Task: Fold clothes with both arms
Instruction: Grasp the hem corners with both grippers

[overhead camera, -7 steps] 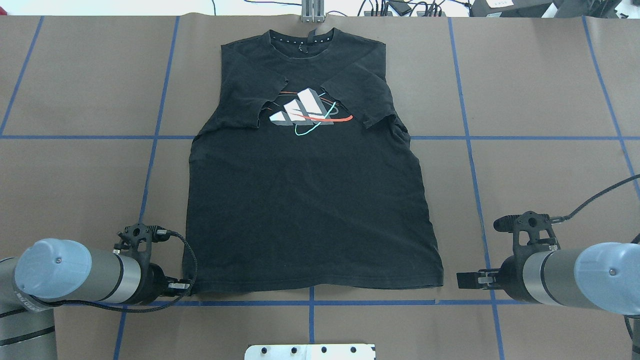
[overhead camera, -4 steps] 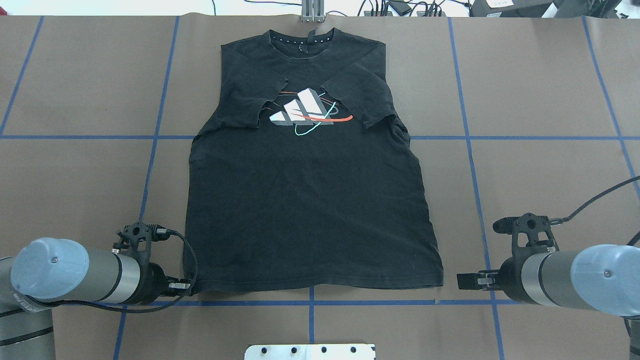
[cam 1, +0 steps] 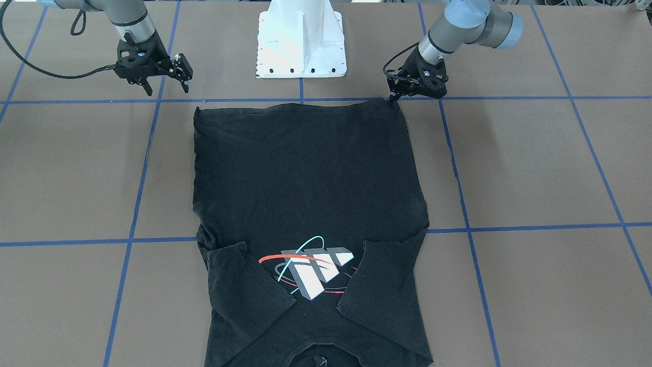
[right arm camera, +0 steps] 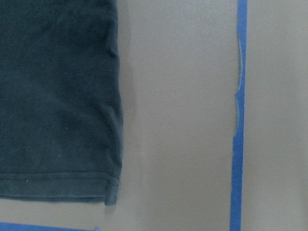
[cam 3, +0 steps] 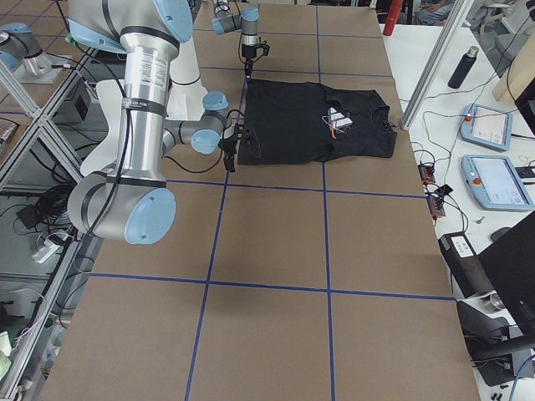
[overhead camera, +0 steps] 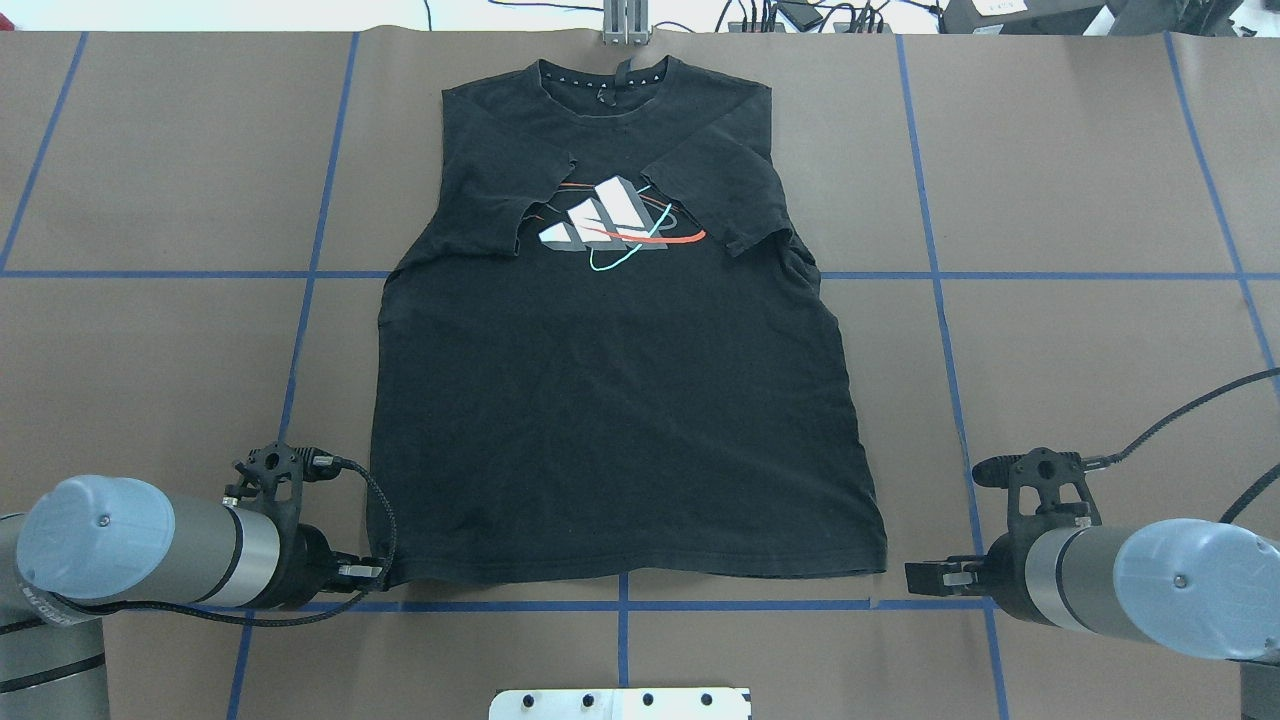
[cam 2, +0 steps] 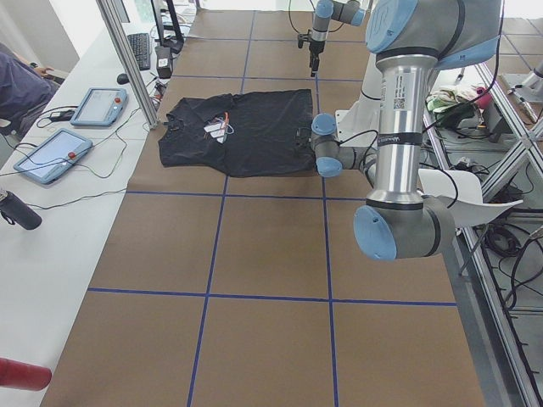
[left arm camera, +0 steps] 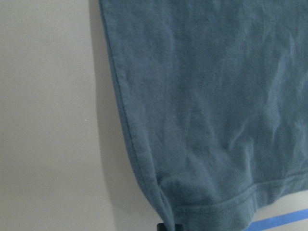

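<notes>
T-shirt (overhead camera: 620, 430): flat on the table (overhead camera: 1100, 200), logo up, sleeves folded in
Left hand (cam 1: 393, 98): unmoved; looks pinched shut on one hem corner
Right hand (cam 1: 168, 87): spread, empty; still level with the other corner, just beside it
Your cue: right grasp pending

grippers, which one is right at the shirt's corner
The left gripper: its tip sits at the bottom corner of the shirt. The right gripper stands off the cloth, with bare table between them.

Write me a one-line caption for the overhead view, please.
T-shirt lies flat, logo up, sleeves folded in; left gripper at one near hem corner, right gripper just off the other.
</notes>
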Tool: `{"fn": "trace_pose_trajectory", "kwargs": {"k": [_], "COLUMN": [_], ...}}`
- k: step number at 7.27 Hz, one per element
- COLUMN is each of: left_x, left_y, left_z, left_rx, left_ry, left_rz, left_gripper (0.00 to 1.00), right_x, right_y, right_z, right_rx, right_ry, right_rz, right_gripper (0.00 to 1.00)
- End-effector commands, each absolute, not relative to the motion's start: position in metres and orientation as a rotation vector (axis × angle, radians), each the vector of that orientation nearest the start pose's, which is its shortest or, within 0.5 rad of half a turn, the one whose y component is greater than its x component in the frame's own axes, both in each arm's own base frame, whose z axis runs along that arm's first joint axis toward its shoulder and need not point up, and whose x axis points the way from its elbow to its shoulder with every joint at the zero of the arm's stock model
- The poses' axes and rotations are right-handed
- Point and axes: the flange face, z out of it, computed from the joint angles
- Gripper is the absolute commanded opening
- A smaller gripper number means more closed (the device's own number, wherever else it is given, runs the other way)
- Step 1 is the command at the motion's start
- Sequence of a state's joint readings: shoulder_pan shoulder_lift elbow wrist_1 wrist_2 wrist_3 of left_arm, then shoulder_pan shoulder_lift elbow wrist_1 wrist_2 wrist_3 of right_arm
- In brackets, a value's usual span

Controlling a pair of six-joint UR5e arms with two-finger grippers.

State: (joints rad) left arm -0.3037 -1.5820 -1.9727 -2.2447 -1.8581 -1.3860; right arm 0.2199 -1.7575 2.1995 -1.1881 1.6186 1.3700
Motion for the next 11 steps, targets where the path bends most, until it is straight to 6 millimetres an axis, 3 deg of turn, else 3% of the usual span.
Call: {"fn": "trace_pose_trajectory", "kwargs": {"k": [1, 3, 5, 11], "left_x": [0.437, 0.436, 0.437, 0.437], "left_y": [-0.248, -0.248, -0.247, -0.247], "left_z": [0.376, 0.374, 0.376, 0.377], "left_rx": [0.015, 0.017, 0.017, 0.016], "left_ry": [1.128, 1.131, 1.128, 1.125], "left_rz": [0.035, 0.034, 0.034, 0.034], "left_gripper": [0.00, 0.00, 0.00, 0.00], "right_x": [-0.419, -0.450, -0.449, -0.443], "right_y": [-0.212, -0.214, -0.216, -0.217], "right_z": [0.411, 0.413, 0.414, 0.415], "right_rx": [0.136, 0.152, 0.166, 0.176], "right_ry": [-0.882, -0.882, -0.871, -0.861], "right_rz": [0.017, 0.066, 0.072, 0.079], "right_gripper": [0.98, 0.91, 0.78, 0.14]}}
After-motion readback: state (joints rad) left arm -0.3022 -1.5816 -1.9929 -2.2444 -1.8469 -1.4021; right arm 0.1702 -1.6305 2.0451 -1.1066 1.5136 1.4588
